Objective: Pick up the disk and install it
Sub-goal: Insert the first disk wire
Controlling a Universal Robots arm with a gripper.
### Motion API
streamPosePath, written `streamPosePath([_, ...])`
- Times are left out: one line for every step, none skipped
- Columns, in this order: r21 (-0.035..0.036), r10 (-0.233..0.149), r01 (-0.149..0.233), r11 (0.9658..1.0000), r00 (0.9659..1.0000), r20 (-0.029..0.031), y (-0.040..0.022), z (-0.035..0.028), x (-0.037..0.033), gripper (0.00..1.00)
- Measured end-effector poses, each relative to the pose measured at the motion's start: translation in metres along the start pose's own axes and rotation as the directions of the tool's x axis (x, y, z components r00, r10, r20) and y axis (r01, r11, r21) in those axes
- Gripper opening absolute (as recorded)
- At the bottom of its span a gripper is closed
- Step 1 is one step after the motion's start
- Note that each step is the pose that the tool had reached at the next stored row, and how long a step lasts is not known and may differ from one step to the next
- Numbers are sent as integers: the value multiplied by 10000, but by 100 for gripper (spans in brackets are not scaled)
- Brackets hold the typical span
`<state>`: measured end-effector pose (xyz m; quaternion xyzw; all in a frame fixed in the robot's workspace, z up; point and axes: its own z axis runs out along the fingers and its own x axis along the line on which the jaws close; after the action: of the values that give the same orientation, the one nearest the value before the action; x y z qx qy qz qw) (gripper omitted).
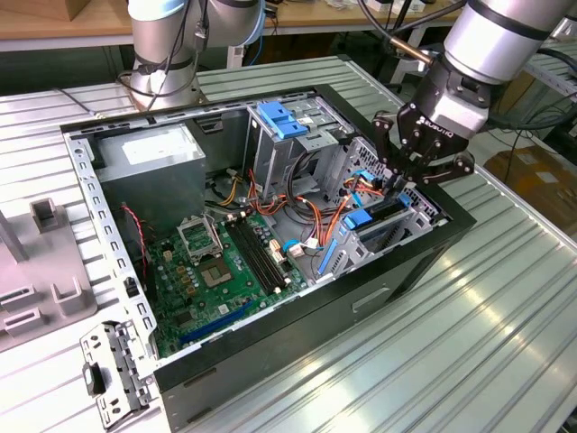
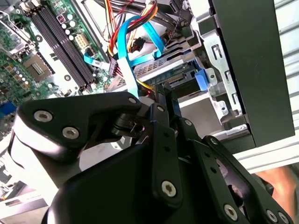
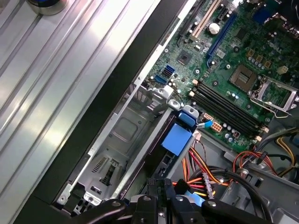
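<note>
Exterior view, right of centre: the black multi-link gripper (image 1: 403,173) pinches narrowly on the blue-edged dark metal disk (image 1: 377,215), standing edge-up in the grey drive cage (image 1: 407,209). Best kept square to the rails, clear of the orange cables (image 1: 317,215).

An open computer case (image 1: 297,311) is lying on its side on a ribbed metal table (image 1: 469,361). Inside it, a green motherboard (image 1: 225,271) is sitting toward the near side, with black memory slots (image 1: 257,257) running across it. A grey power supply (image 1: 153,171) is occupying the far corner at the exterior view's left. Orange, red and blue cables (image 1: 311,216) are trailing between the board and the metal drive cage (image 1: 293,135). A loose metal bracket (image 1: 113,374) is resting on the table just beside the case's near corner.
</note>
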<state>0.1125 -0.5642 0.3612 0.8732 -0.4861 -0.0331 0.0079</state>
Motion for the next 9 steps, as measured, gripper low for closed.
streamPosePath([5,97,-97,10000,10000,5,0,1,0,17])
streamPosePath([7,143,-143,9999,9999,7,0,2,0,17])
streamPosePath([11,226,-226,9997,9997,11,0,2,0,17])
streamPosePath([16,321,-321,9995,9995,15,0,3,0,17])
streamPosePath([21,422,-422,9991,9991,20,0,5,0,17])
streamPosePath([24,489,-489,9988,9988,24,0,5,0,17])
streamPosePath([27,540,-540,9985,9985,26,0,6,0,17])
streamPosePath([32,652,-652,9979,9979,31,0,7,0,17])
streamPosePath([37,754,-754,9971,9971,36,0,8,0,17])
